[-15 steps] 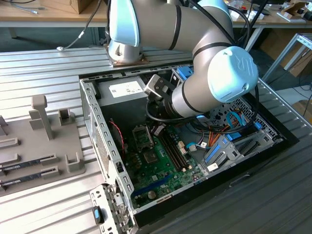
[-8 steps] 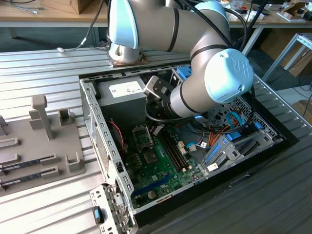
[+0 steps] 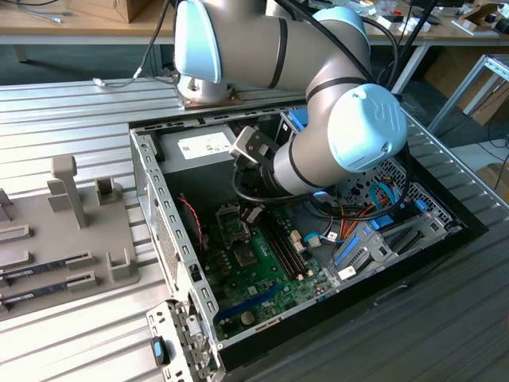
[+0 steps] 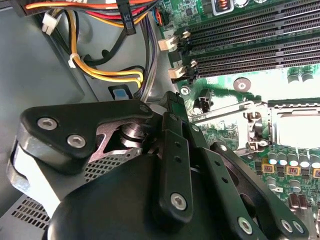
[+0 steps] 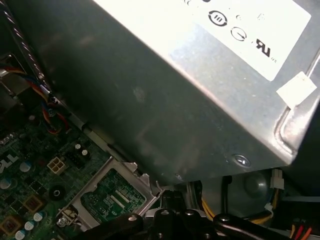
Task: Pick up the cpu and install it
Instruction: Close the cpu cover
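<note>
My arm reaches down into the open computer case [image 3: 151, 191]. The gripper [image 3: 254, 212] hangs low over the green motherboard [image 3: 262, 270], right beside the metal-framed cpu socket [image 3: 230, 226]. Both wrist views show the gripper's black linkages [image 4: 175, 150] [image 5: 167, 212] close to the socket [image 4: 295, 125] [image 5: 112, 197]. I cannot tell whether the cpu is in the socket. The area inside the frame looks pale grey in the second wrist view and greenish in the first wrist view. The arm's wrist hides what lies under the gripper in the exterior view.
The grey power supply box [image 3: 203, 147] [image 5: 200, 100] stands close behind the gripper. Bundled wires [image 4: 110, 70] and black memory slots [image 4: 250, 40] lie beside it. A dark bare chip [image 3: 245, 255] sits on the board. A grey fixture [image 3: 71, 239] with memory sticks [image 3: 48, 267] lies at the exterior view's left.
</note>
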`<state>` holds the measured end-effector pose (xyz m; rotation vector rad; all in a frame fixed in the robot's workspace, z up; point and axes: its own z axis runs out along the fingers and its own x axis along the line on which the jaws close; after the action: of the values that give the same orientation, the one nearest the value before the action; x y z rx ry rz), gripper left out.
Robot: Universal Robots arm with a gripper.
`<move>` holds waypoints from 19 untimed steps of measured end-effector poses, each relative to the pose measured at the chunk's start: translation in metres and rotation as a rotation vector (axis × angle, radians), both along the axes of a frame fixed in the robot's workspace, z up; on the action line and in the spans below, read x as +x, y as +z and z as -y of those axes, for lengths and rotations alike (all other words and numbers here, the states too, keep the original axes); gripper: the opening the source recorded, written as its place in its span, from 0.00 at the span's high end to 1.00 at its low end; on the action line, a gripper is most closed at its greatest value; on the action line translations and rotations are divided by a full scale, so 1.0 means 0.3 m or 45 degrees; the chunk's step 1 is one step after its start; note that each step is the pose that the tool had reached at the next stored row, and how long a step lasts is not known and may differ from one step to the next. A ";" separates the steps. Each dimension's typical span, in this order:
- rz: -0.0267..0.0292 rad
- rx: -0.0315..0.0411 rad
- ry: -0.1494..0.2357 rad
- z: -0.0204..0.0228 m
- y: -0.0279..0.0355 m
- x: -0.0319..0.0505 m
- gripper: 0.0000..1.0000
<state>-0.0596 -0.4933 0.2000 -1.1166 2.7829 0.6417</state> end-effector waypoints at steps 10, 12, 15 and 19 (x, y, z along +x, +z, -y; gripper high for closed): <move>-0.0001 -0.0003 0.000 0.007 0.001 -0.001 0.89; 0.0000 0.0000 0.000 0.009 0.001 -0.001 0.89; 0.0000 0.0000 0.000 0.012 0.002 -0.001 0.89; 0.0000 0.0004 0.000 0.013 0.007 -0.001 0.89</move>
<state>-0.0600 -0.4974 0.2020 -1.1164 2.7827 0.6420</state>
